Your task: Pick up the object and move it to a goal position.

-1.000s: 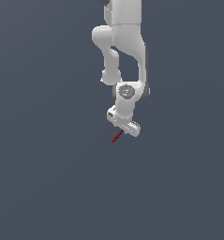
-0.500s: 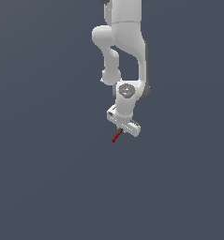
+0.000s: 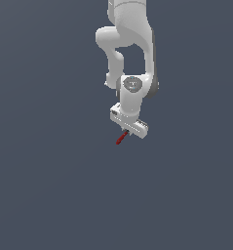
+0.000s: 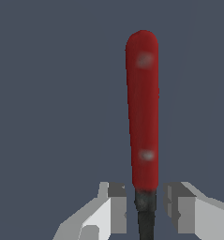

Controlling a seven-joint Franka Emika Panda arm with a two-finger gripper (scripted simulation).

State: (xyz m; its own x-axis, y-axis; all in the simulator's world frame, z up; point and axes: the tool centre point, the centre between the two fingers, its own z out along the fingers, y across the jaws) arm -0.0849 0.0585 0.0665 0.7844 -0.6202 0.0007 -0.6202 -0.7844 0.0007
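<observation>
The object [image 3: 120, 138] is a thin dark-red stick that pokes out and down from under the white gripper [image 3: 126, 132], toward the exterior view's left. In the wrist view the object [image 4: 142, 108] fills the middle, a red rod with a rounded tip pointing away from the hand. Its short blackish end sits between the two grey fingers [image 4: 115, 206] of the gripper [image 4: 145, 210]. The jaws stand close on either side of that end, shut on it. The white arm [image 3: 130, 53] reaches down from above.
Only a plain dark grey-blue ground [image 3: 49, 185] shows all around the arm. No other objects, edges or goal marker are visible in either view.
</observation>
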